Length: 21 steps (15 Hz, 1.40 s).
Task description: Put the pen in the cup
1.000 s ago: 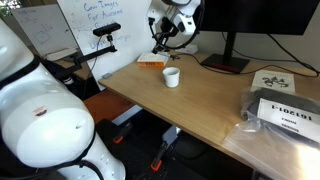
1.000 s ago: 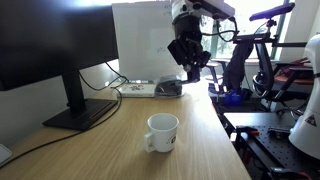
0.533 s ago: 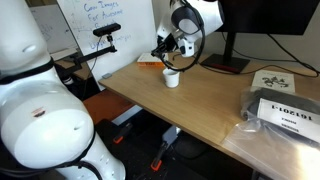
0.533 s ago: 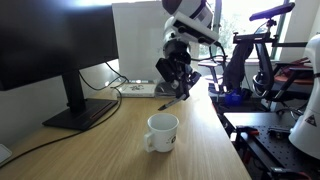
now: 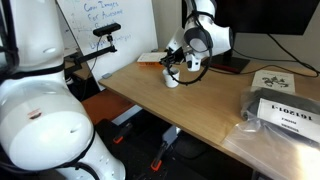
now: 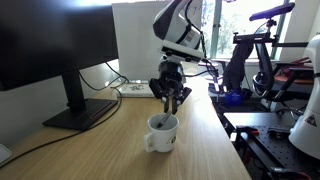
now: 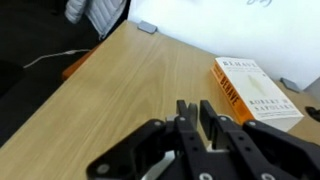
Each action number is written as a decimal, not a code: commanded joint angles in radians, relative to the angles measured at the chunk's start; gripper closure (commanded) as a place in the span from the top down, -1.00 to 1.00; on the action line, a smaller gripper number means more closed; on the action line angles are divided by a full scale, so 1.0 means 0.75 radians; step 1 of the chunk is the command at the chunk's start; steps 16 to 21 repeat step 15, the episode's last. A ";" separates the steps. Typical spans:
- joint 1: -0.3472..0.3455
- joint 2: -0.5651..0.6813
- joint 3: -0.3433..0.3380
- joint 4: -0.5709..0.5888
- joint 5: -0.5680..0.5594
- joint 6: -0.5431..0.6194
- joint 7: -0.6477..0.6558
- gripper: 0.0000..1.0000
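Observation:
The white cup (image 6: 162, 134) stands on the wooden table, and it also shows in an exterior view (image 5: 172, 79). My gripper (image 6: 170, 103) hangs directly over the cup's mouth, fingers pointing more sideways than down; it shows too in an exterior view (image 5: 176, 64). The fingers are nearly closed on the thin dark pen (image 6: 171, 113), whose lower end reaches down into the cup. In the wrist view the fingers (image 7: 195, 112) stand close together and hide most of the pen and the cup.
A monitor base (image 6: 76, 116) and cables lie near the cup. An orange-and-white book (image 7: 250, 93) lies at the table's far edge by the whiteboard (image 5: 100, 25). A black bag (image 5: 285, 116) and papers (image 5: 276, 80) lie at the other end.
My gripper has carried the pen from near the book at the back of the table over to the cup and lowered it into the cup's mouth.

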 commanded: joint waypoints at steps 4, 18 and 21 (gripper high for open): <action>0.061 -0.166 -0.029 0.012 -0.214 0.149 0.156 0.53; 0.150 -0.517 0.179 -0.008 -1.083 0.347 0.758 1.00; 0.150 -0.517 0.179 -0.008 -1.083 0.347 0.758 1.00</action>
